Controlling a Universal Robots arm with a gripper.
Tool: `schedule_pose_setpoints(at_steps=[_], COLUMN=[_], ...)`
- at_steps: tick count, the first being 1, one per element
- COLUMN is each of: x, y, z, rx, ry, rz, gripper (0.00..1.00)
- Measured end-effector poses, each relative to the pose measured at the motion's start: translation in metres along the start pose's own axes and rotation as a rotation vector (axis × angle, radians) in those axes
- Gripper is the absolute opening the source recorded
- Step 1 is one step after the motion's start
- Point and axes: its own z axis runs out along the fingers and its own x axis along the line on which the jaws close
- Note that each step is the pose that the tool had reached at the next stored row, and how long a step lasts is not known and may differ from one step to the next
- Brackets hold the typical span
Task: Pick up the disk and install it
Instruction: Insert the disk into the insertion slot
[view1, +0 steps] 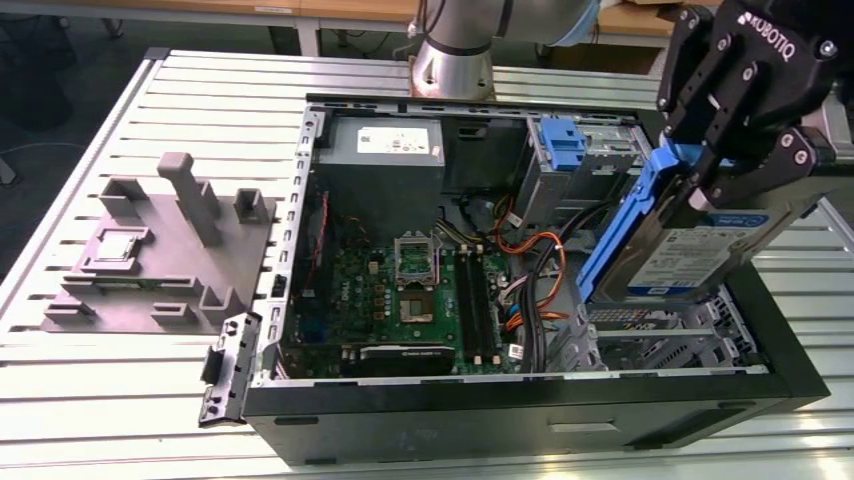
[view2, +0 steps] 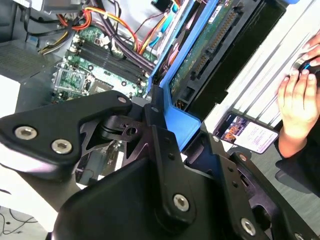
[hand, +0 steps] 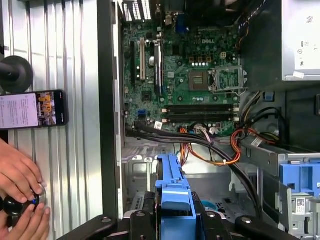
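The disk (view1: 687, 252) is a silver drive with a white-and-blue label and blue side rails. It hangs tilted, one end up, over the open computer case (view1: 534, 400) at the exterior view's right, above a metal drive bay (view1: 667, 335). My black gripper (view1: 723, 180) is shut on the disk's upper end, its fingers pressing the blue rails. In the second wrist view the gripper (view2: 172, 127) clamps the blue rail, and the disk's (view2: 210, 45) green circuit board faces the camera. In the first wrist view the disk's blue rail (hand: 172, 185) stands up from between the gripper (hand: 172, 222) fingers.
Inside the case lie a green motherboard (view1: 400, 290), a grey power supply (view1: 387, 145), orange and black cables (view1: 534, 260) and a bare blue bracket (view1: 563, 140) in the drive cage. A grey fixture (view1: 160, 250) sits on the slatted table. A person's hands (hand: 20, 180) and a phone (hand: 32, 109) lie beside the case.
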Motion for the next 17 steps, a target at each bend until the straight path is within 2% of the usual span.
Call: schedule_pose_setpoints(at_steps=[4, 10, 17], x=[0.0017, 0.0028, 0.0048], y=[-0.0054, -0.0134, -0.0144], z=[0.0057, 0.01, 0.0172], rx=[0.0, -0.0002, -0.0006], ry=[-0.0001, 0.0004, 0.0002], rz=[0.001, 0.004, 0.004], gripper=[0.37, 0.37, 0.37])
